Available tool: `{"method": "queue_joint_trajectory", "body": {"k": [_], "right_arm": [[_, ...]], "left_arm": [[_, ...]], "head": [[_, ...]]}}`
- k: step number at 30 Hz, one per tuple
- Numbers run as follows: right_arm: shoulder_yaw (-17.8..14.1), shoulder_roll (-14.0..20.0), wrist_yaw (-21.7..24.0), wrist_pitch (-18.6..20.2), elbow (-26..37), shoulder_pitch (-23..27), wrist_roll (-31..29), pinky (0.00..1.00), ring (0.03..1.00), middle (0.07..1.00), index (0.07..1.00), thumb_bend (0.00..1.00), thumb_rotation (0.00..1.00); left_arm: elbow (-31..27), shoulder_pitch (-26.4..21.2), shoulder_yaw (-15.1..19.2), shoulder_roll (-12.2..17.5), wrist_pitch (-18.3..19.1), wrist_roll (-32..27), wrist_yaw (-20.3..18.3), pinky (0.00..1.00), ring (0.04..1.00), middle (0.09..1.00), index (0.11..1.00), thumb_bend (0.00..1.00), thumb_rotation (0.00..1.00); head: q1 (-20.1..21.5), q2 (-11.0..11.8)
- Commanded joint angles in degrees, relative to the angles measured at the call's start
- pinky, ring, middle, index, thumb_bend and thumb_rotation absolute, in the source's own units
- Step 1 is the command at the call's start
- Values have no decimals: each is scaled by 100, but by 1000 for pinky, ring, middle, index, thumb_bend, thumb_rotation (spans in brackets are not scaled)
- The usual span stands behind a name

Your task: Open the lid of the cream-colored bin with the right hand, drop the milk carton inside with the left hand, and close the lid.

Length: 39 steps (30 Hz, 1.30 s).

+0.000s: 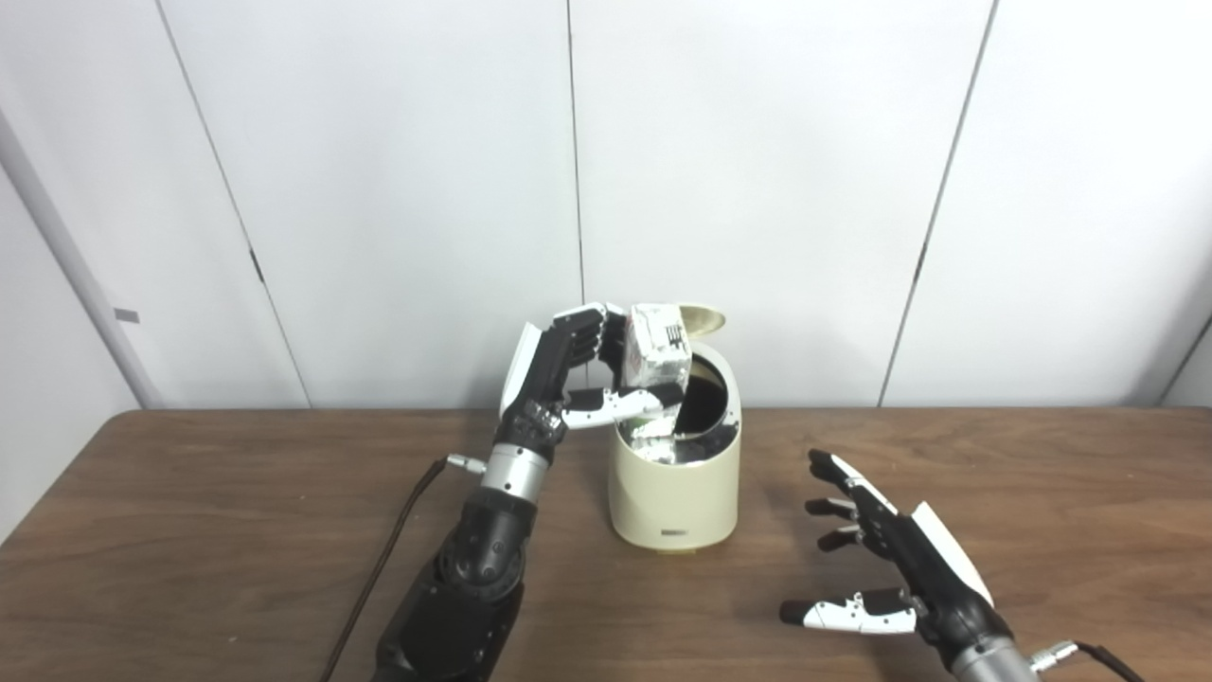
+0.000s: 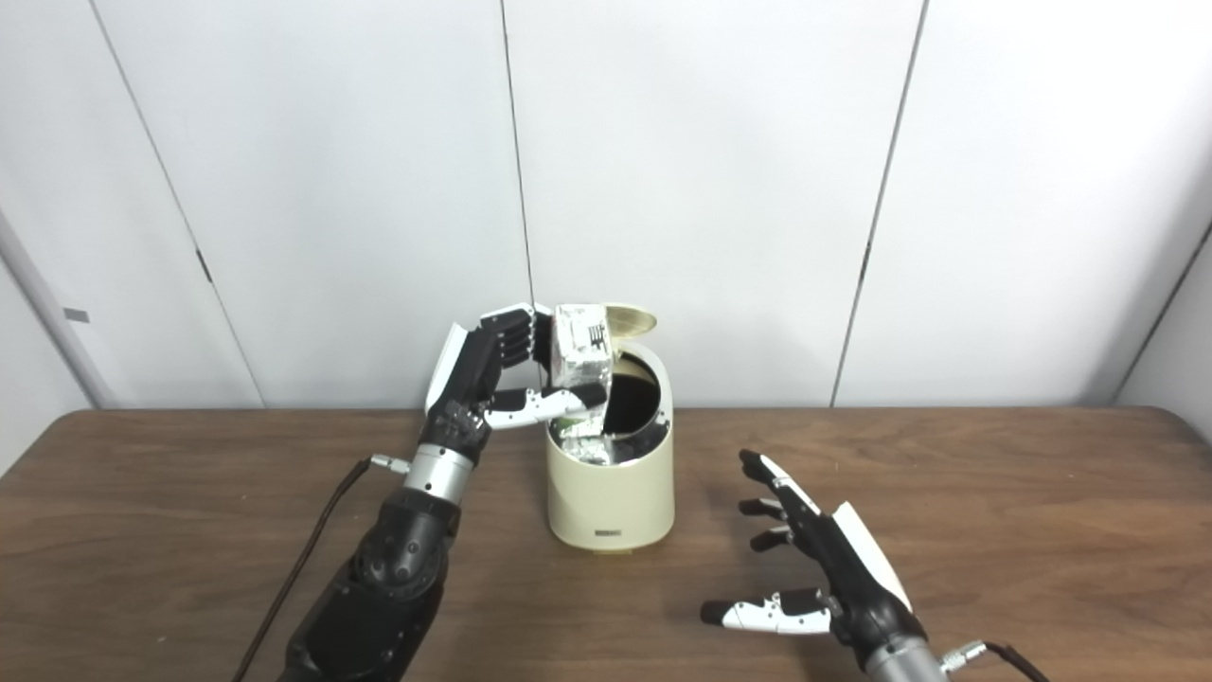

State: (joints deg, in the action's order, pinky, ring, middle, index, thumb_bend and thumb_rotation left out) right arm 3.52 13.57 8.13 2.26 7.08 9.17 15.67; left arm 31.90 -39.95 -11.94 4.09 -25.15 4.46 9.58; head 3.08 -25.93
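A cream-colored bin (image 1: 674,493) stands on the wooden table (image 1: 189,530) at the middle, its lid (image 1: 702,319) tipped up at the back so the dark inside shows. My left hand (image 1: 568,379) is shut on a white milk carton (image 1: 657,356), holding it over the left part of the bin's mouth, its lower end at or just inside the rim. My right hand (image 1: 885,559) hovers low over the table to the right of the bin, open, fingers spread, touching nothing.
A dark cable (image 1: 379,559) runs along the table beside my left arm. White wall panels (image 1: 757,189) close off the far side right behind the bin. Bare wood lies on both sides of the bin.
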Motion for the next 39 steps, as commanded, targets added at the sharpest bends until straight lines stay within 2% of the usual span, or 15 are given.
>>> {"method": "queue_joint_trajectory", "body": {"k": [1, 8, 11, 19, 30, 39], "right_arm": [[-22, 8, -136, -264, 124, 196, 8, 637, 803, 924, 925, 730, 166], [-4, -21, -133, -220, 145, 201, 17, 630, 799, 927, 926, 741, 201], [-2, -19, -133, -226, 154, 195, 26, 630, 800, 928, 927, 741, 208], [-9, -15, -121, -227, 143, 188, 1, 639, 801, 929, 929, 738, 215], [-11, -9, -104, -218, 169, 165, -33, 650, 804, 934, 929, 735, 214], [-10, -29, -104, -174, 213, 159, -35, 655, 801, 930, 923, 736, 192]], "left_arm": [[-67, -387, -62, -37, -177, -16, 165, 422, 460, 480, 478, 506, 0], [77, -427, -308, -74, -177, -8, 433, 429, 463, 479, 477, 506, 0], [109, -432, -303, -121, -177, -100, 370, 430, 461, 481, 477, 505, 0], [174, -456, -432, -141, -177, -61, 582, 423, 459, 485, 475, 505, 0], [133, -492, -988, 81, -177, 129, 1296, 402, 448, 490, 476, 505, 0], [39, -480, -1165, 215, -177, 80, 1502, 396, 446, 497, 472, 504, 0]], "head": [[8, -8], [39, -5], [51, -10], [69, -18], [69, -40], [44, -69]]}}
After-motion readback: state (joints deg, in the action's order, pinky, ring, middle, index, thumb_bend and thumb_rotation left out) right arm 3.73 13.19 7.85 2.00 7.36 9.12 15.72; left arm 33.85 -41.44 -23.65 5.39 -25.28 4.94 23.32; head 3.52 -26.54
